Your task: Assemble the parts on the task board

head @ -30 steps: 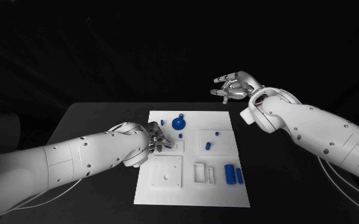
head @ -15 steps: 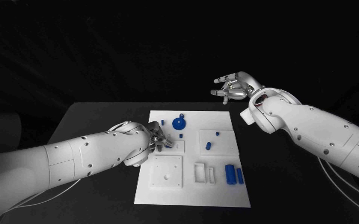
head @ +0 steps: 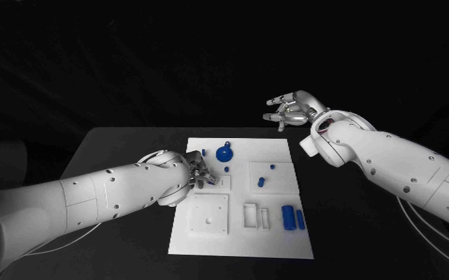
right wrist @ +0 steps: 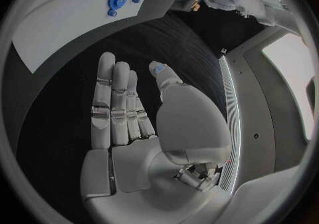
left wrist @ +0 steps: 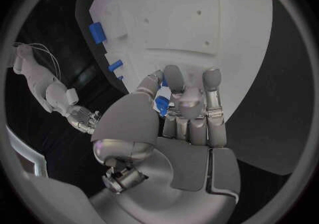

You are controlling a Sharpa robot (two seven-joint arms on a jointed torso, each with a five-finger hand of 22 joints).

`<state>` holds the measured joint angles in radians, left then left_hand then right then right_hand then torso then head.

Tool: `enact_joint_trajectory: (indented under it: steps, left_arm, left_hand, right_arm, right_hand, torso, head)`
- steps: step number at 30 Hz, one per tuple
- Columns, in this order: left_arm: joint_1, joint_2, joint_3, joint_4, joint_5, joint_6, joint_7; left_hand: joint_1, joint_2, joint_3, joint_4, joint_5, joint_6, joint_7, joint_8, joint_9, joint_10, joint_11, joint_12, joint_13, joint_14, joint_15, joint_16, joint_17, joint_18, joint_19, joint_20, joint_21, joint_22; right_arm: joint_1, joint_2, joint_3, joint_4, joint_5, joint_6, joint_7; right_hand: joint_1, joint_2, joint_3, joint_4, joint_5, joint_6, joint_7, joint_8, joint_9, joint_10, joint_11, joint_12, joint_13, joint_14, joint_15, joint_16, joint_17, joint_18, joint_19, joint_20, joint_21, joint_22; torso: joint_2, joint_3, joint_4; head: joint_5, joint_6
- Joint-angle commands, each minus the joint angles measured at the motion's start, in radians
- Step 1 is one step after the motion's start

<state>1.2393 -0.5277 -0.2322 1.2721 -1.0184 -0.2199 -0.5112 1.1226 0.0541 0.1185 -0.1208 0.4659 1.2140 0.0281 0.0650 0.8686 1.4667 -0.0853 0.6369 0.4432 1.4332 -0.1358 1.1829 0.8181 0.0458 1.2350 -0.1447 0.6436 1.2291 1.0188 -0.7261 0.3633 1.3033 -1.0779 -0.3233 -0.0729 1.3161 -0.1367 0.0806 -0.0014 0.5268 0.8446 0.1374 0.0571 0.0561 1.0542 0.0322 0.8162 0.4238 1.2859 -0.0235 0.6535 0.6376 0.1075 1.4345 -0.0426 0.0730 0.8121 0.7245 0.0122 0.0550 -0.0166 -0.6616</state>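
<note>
Two silver hands appear above the black table [head: 122, 144]: the left hand [head: 194, 174] is lowered over the left side of the white task board [head: 281, 241], its fingers [left wrist: 174, 83] curled round a small blue part [left wrist: 161, 100] pinched against the thumb just above the board's surface. The right hand [head: 292, 110] is raised well beyond the board's far right corner, grasping nothing, its fingers [right wrist: 109, 96] extended and slightly spread. On the board lie a blue round gear-like part [head: 224, 154] near the far edge, small blue pegs [head: 261, 181] in the middle, and two blue cylinders [head: 288, 217] side by side near the right edge.
</note>
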Motion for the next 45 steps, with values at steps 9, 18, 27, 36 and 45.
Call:
enact_joint_trajectory:
  steps: [9,18,27,36,45]
  left_arm:
    - [-0.003,0.012,-0.002,-0.005,-0.017,0.037,-0.010]
    - [-0.004,0.018,-0.002,-0.009,-0.018,0.040,-0.009]
    - [-0.003,0.018,-0.002,-0.018,-0.019,0.048,-0.008]
    - [-0.003,0.017,-0.002,-0.021,-0.019,0.056,-0.007]
    - [-0.003,0.013,-0.002,-0.021,-0.019,0.067,-0.008]
  left_hand:
    - [0.002,0.016,0.055,-0.051,0.010,0.120,-0.084,0.050,0.283,0.047,-0.011,0.025,0.004,0.006,0.001,0.025,0.020,-0.004,0.011,0.008,-0.021,0.028]
    - [-0.004,0.023,0.054,-0.049,0.012,0.126,-0.090,0.081,0.303,0.046,-0.015,0.051,0.011,0.009,0.003,0.045,0.038,0.004,0.016,0.018,-0.030,0.049]
    - [-0.034,0.052,0.063,-0.055,0.009,0.129,-0.096,0.105,0.340,0.046,-0.018,0.088,0.006,0.009,0.004,0.063,0.041,0.018,0.023,0.033,-0.045,0.079]
    - [-0.037,0.058,0.059,-0.054,0.007,0.138,-0.099,0.113,0.363,0.046,-0.019,0.110,-0.004,0.011,0.006,0.077,0.051,0.030,0.027,0.048,-0.051,0.091]
    - [-0.038,0.062,0.056,-0.052,0.005,0.144,-0.101,0.113,0.377,0.045,-0.020,0.122,-0.012,0.012,0.007,0.086,0.056,0.042,0.028,0.060,-0.051,0.094]
  right_arm:
    - [-0.003,0.004,0.001,-0.003,0.003,0.019,0.008]
    - [-0.008,0.007,0.001,-0.007,0.003,0.021,0.009]
    - [-0.010,0.007,0.001,-0.009,0.003,0.023,0.008]
    - [-0.011,0.006,0.001,-0.009,0.003,0.025,0.007]
    - [-0.013,0.006,0.001,-0.011,0.003,0.026,0.007]
  right_hand:
    - [-0.011,0.001,0.000,0.000,0.004,-0.006,-0.001,-0.001,0.000,-0.008,0.001,-0.001,-0.001,-0.007,-0.003,-0.003,-0.001,-0.015,-0.007,-0.003,0.005,-0.002]
    - [-0.011,0.001,0.000,0.000,0.004,-0.006,-0.001,-0.001,0.000,-0.008,0.001,-0.001,-0.001,-0.007,-0.003,-0.003,-0.001,-0.015,-0.007,-0.003,0.005,-0.002]
    - [-0.010,0.003,0.001,-0.003,0.005,-0.008,-0.001,-0.001,0.000,-0.008,0.001,-0.001,-0.002,-0.008,-0.003,-0.003,-0.002,-0.014,-0.007,-0.003,0.006,-0.004]
    - [-0.009,0.003,0.002,-0.005,0.005,-0.008,0.000,-0.001,0.000,-0.008,0.001,-0.001,-0.002,-0.008,-0.003,-0.003,-0.002,-0.014,-0.007,-0.003,0.007,-0.004]
    - [-0.009,0.003,0.002,-0.005,0.005,-0.008,0.000,-0.001,0.000,-0.008,0.001,-0.001,-0.002,-0.008,-0.003,-0.003,-0.002,-0.014,-0.007,-0.003,0.007,-0.004]
  torso:
    - [-0.001,-0.0013,0.0007]
    - [0.000,-0.0016,0.0011]
    - [-0.001,-0.0014,0.0017]
    - [-0.001,-0.0021,0.0020]
    - [-0.001,-0.0023,0.0028]
  head:
    - [-0.001,0.000]
    - [0.000,-0.003]
    - [-0.003,-0.005]
    - [-0.004,-0.005]
    - [-0.003,-0.008]
